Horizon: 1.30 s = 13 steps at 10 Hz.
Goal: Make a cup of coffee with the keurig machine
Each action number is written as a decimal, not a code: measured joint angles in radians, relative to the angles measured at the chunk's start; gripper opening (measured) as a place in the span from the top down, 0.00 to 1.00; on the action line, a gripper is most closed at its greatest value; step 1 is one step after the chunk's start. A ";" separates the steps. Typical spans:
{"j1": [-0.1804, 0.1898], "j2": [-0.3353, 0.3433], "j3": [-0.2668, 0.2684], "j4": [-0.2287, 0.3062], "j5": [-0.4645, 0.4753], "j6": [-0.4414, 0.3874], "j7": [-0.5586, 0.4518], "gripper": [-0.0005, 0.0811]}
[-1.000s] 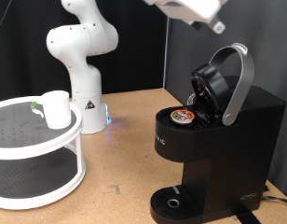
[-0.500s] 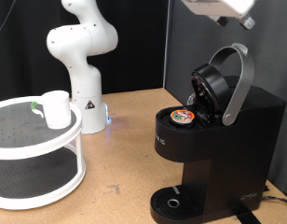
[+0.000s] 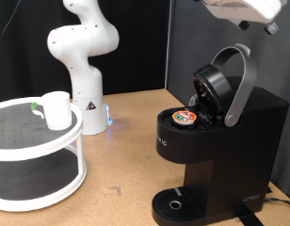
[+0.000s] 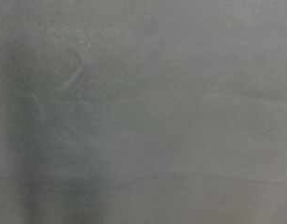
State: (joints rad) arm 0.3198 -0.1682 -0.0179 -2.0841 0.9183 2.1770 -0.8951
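Note:
The black keurig machine (image 3: 225, 155) stands at the exterior view's right with its grey-handled lid (image 3: 237, 85) raised open. A foil-topped coffee pod (image 3: 185, 117) sits in the open holder. The round drip tray (image 3: 173, 203) at its base holds nothing. The white cup (image 3: 56, 109) stands on the top tier of a round white shelf (image 3: 32, 141) at the exterior view's left. The arm's white hand (image 3: 244, 8) shows at the top right edge, high above the machine; its grey fingertips show just below it. The wrist view shows only a blurred grey surface.
The arm's white base (image 3: 82, 56) stands at the back behind the shelf, with a blue light low beside it. A brown tabletop (image 3: 126, 160) lies between shelf and machine. A grey panel stands behind the machine.
The hand has moved to the exterior view's right. The machine, pod and cup have not moved.

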 joint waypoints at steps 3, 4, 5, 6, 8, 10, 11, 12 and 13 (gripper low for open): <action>0.004 0.023 0.028 0.011 0.003 0.013 0.001 0.31; 0.004 0.028 0.035 0.011 0.003 0.017 0.002 0.31; 0.004 0.035 0.040 0.011 0.002 0.019 0.009 0.48; 0.004 0.040 0.044 0.011 -0.036 0.025 0.041 0.48; 0.003 0.044 0.052 0.011 -0.149 0.030 0.128 0.86; 0.002 0.044 0.051 0.011 -0.174 0.030 0.135 0.97; 0.001 0.044 0.049 0.011 -0.176 0.029 0.134 0.98; 0.000 0.044 0.047 0.011 -0.176 0.026 0.128 0.98; -0.003 0.042 0.044 0.011 -0.181 0.021 0.126 0.98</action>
State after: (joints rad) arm 0.3169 -0.1259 0.0259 -2.0727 0.7375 2.1976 -0.7690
